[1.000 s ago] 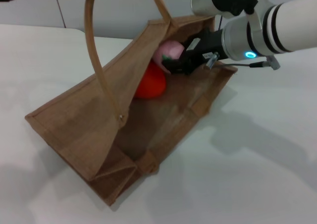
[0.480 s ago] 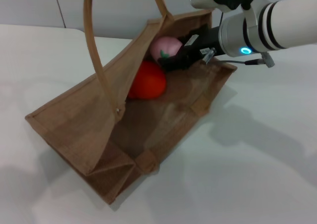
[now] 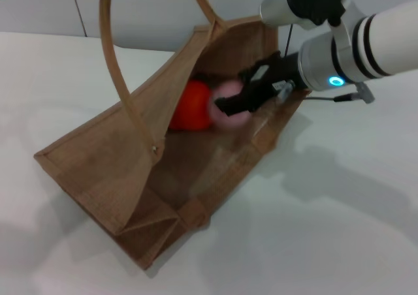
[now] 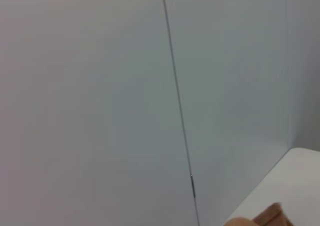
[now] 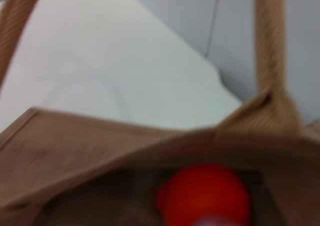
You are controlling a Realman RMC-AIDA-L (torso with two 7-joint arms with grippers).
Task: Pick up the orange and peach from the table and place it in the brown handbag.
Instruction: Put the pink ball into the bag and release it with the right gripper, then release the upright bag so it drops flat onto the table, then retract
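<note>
A: Where is the peach (image 3: pixel 227 106)?

B: Inside the open mouth of the brown handbag (image 3: pixel 98 171), just right of the orange (image 3: pixel 191 106) and touching it or nearly so; the orange lies deeper, against the bag's far wall, and shows in the right wrist view too (image 5: pixel 202 195); the bag lies on its side on the white worktop (image 3: pixel 326 230).

A: And the right gripper (image 3: pixel 236 102)?

B: Reaching into the bag from the right, its dark fingers (image 3: pixel 230 104) right at the peach; they are open and have released it, though the peach is smeared and the fingertips overlap it.

A: So how far along?

B: Nearly done, I judge; both fruits sit within the bag; what is left is to draw the arm out clear of the looped handles (image 3: pixel 114 66).

A: The left gripper?

B: Not seen; its wrist camera shows only a pale wall (image 4: pixel 100 96) and a scrap of brown at the edge; something holds the handles up beyond the top of the head view, but that part is cut off.
</note>
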